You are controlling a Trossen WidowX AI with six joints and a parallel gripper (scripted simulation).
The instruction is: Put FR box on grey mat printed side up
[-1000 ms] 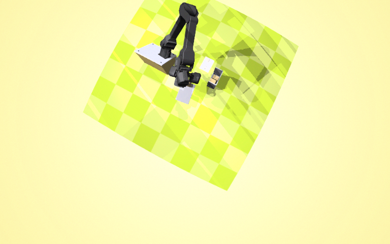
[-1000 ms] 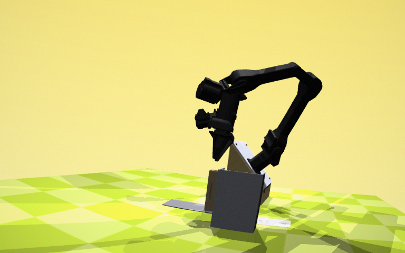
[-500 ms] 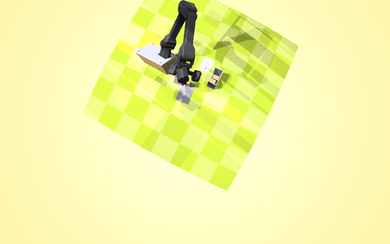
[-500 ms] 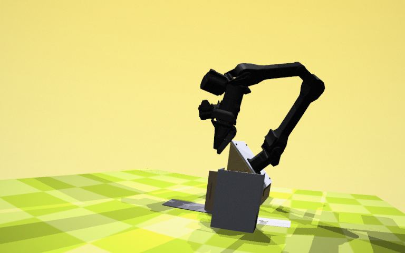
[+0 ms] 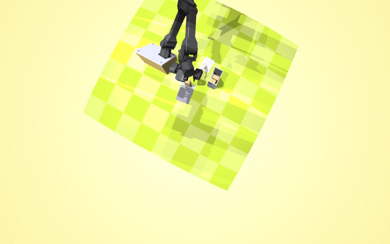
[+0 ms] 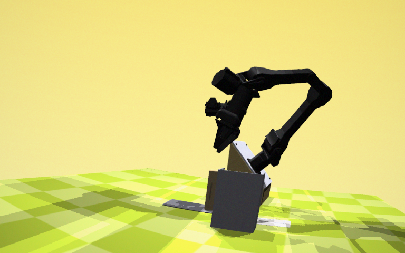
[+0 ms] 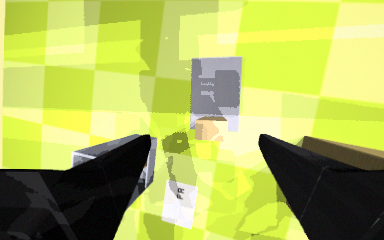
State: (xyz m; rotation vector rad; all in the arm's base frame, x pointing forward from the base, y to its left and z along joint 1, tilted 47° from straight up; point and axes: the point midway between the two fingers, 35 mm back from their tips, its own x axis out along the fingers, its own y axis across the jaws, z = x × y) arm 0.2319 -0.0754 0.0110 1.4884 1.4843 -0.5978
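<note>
Closing low on the upright box (image 5: pixel 187 83) (image 6: pixel 210 191) (image 7: pixel 210 129) at mid-frame in the wrist view could topple it print-down; the gripper's fingers (image 5: pixel 188 78) (image 6: pixel 217 149) stand wide, empty.

One tan box (image 5: pixel 187 83) (image 6: pixel 210 191) (image 7: pixel 209 129) stands upright at the near end of the grey mat (image 5: pixel 184 95) (image 6: pixel 182 204) (image 7: pixel 216 87), which lies flat; two more sit in the grey bin (image 5: pixel 212 85) (image 6: pixel 237 201) (image 7: pixel 151 167).

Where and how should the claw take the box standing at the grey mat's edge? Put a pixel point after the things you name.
From above, the claw (image 5: pixel 190 78) (image 6: pixel 217 150) (image 7: pixel 204 139) should probably pinch opposite upright sides near the top of the box (image 5: pixel 188 83) (image 6: pixel 210 191) (image 7: pixel 210 131); it stands tall and narrow, top exposed.
</note>
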